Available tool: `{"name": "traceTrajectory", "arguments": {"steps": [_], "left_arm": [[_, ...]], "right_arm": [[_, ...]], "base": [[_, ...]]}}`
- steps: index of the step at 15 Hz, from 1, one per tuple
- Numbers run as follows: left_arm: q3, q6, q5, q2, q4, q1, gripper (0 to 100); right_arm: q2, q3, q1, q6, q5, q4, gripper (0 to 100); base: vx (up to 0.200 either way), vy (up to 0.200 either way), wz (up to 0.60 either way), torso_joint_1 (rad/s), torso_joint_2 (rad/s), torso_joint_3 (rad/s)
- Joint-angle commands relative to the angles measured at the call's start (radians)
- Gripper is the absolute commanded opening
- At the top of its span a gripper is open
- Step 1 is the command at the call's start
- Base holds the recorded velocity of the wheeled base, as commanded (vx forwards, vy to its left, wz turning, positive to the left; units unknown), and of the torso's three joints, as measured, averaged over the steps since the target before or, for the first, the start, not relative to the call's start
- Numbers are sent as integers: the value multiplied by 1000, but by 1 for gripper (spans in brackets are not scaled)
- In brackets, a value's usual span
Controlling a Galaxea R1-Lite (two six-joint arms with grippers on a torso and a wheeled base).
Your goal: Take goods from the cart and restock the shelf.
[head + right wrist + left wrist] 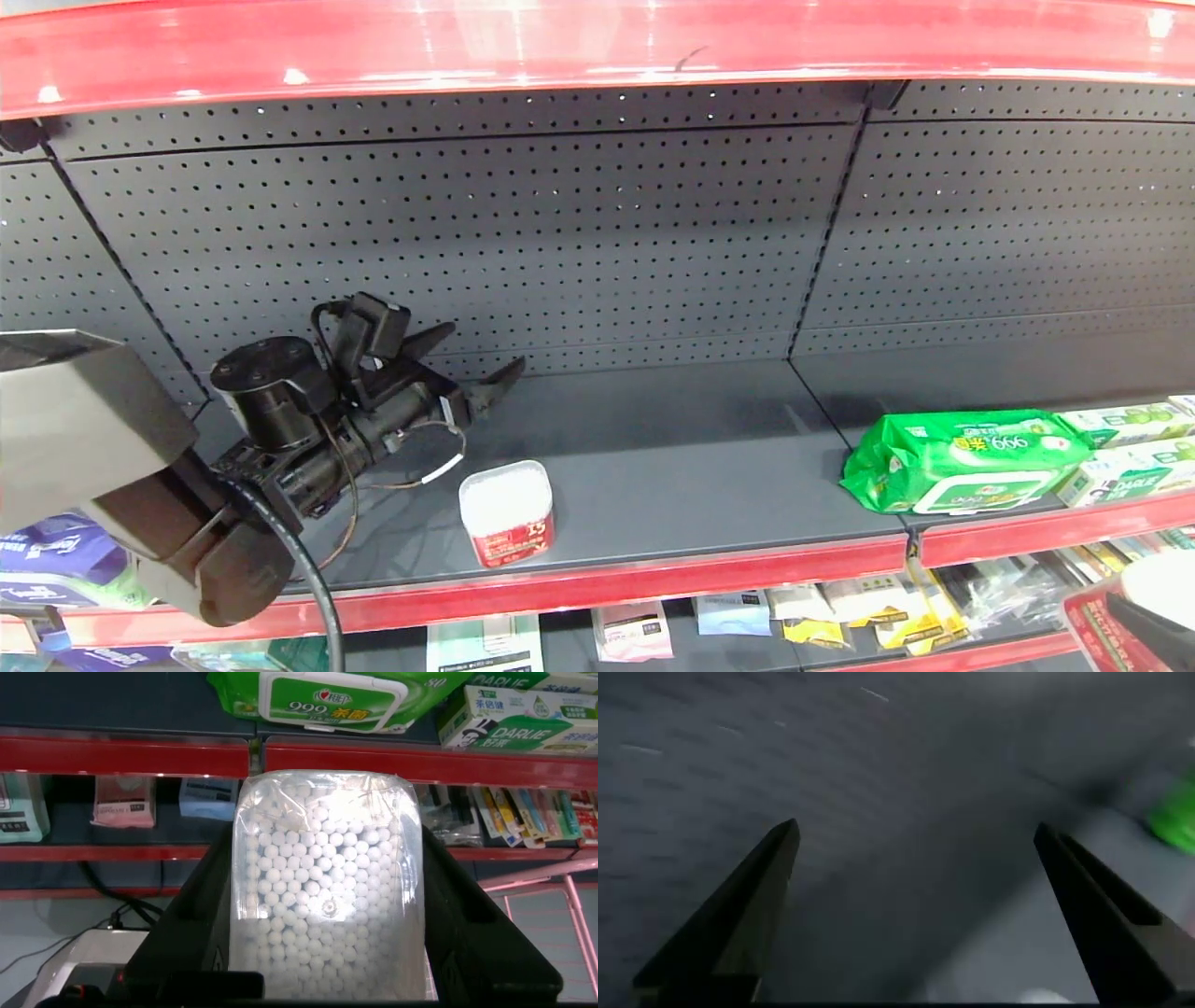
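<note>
A clear tub of cotton swabs (507, 511) with a red label stands near the front edge of the grey shelf (672, 448). My left gripper (484, 347) hovers open just behind and to the left of it, its dark fingers (757, 915) spread wide with nothing between them. A second tub of cotton swabs (322, 924) sits in my right gripper (324, 849), which is shut on its sides. That gripper and its tub (1120, 602) are low at the right, below and in front of the shelf's red lip.
A green pack of wet wipes (966, 459) lies on the shelf at the right, with green-and-white boxes (1130, 448) beside it. A red shelf edge (597, 47) overhangs above. Packets sit spaced out on the lower shelf. The shelf's middle is bare.
</note>
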Motion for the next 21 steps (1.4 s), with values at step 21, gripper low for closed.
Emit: {"name": "traceTrajectory", "arguments": {"steps": [21], "left_arm": [[281, 58, 140, -1481, 1401, 131, 100]], "right_arm": [[39, -146, 9, 3, 195, -3, 0]], "base": [[0, 0, 0, 0, 0, 0]]}}
